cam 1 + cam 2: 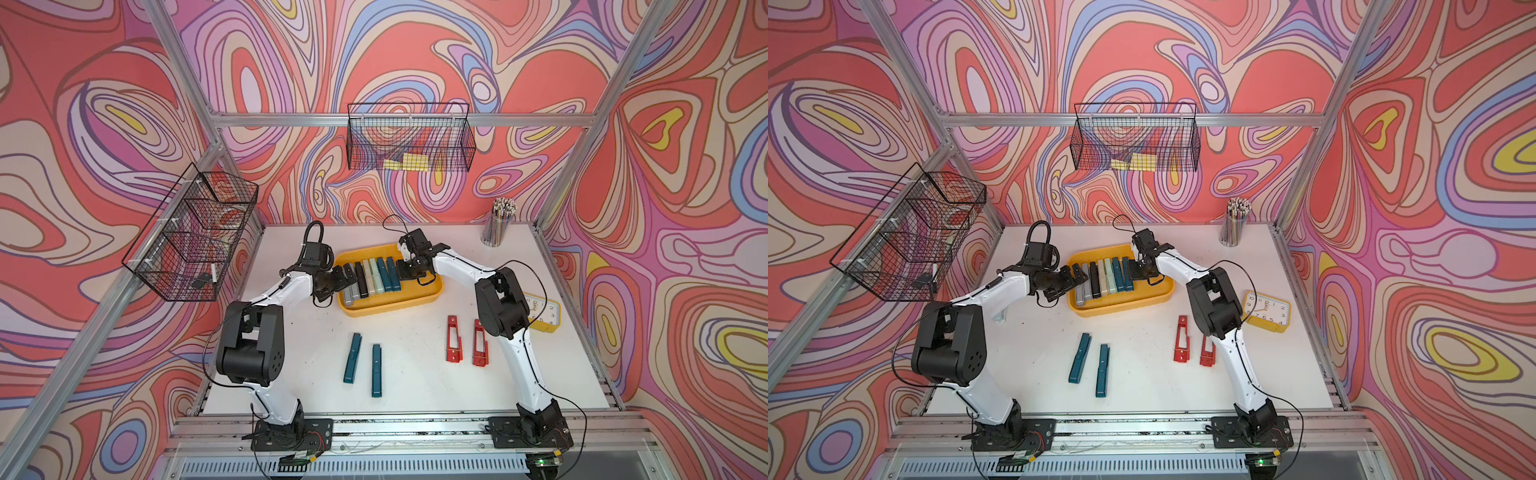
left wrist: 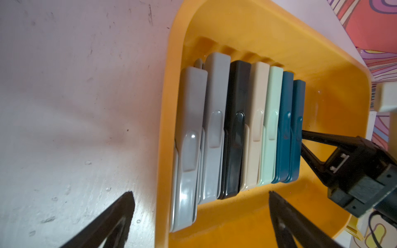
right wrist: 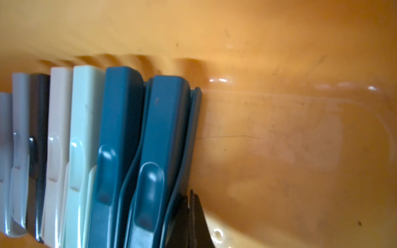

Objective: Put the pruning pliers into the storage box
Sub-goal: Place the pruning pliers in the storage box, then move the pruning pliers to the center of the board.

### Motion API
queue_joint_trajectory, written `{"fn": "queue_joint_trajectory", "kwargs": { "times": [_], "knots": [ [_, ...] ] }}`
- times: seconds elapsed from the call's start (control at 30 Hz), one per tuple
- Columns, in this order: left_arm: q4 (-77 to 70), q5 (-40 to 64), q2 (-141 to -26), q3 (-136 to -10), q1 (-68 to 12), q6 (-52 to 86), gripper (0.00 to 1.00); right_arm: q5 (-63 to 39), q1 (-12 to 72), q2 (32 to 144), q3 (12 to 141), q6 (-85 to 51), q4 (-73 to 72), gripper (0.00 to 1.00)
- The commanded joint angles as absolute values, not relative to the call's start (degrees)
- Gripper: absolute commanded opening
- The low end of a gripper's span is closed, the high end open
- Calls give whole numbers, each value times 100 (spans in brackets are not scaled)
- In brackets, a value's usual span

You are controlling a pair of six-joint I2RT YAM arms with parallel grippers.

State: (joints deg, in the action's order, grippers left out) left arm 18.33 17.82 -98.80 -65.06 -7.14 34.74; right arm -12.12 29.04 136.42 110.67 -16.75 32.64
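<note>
Our right jaws are pressed together, tips against the outer teal pliers (image 2: 297,128) of the row standing on edge in the box (image 1: 390,309). Our left jaws are spread and empty, just beside the grey pliers (image 2: 189,150) at the row's other end. Well apart from both, a teal pair (image 1: 352,362) and a red pair (image 1: 454,338) lie on the desk (image 1: 415,386). They look light, stiff and smooth; we'd pinch them mid-length across the narrow sides.

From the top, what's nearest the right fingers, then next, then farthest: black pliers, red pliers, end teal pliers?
1. End teal pliers: in the storage box, against the right gripper.
2. Black pliers: same row, further left.
3. Red pliers: on the table, nearer the front.
</note>
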Motion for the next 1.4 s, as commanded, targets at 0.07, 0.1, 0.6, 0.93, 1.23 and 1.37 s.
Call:
{"fn": "queue_joint_trajectory", "kwargs": {
  "times": [0.07, 0.1, 0.6, 0.93, 1.23, 1.37],
  "knots": [
    [1816, 1819, -10017, -6771, -736, 3485, 99, -1327, 2984, 13768, 11208, -1723, 3234, 0],
    [1827, 1827, -10034, -6799, -736, 3487, 99, -1320, 2994, 13779, 11217, -1723, 3237, 0],
    [1957, 1849, -10368, -7316, -833, 3439, 99, -921, 3027, 13498, 10928, -1684, 3322, 0],
    [2466, 1203, -10162, -7363, -844, 3256, 99, -19, 3023, 12190, 9824, -1704, 3367, 20],
    [2954, 1622, -8573, -6161, -844, 3058, 99, 180, 3555, 11108, 8834, -2302, 3449, 45],
    [3624, 2362, -7745, -5818, -841, 2826, 99, 82, 3943, 10670, 8268, -2696, 3161, 49]
  ]
}}
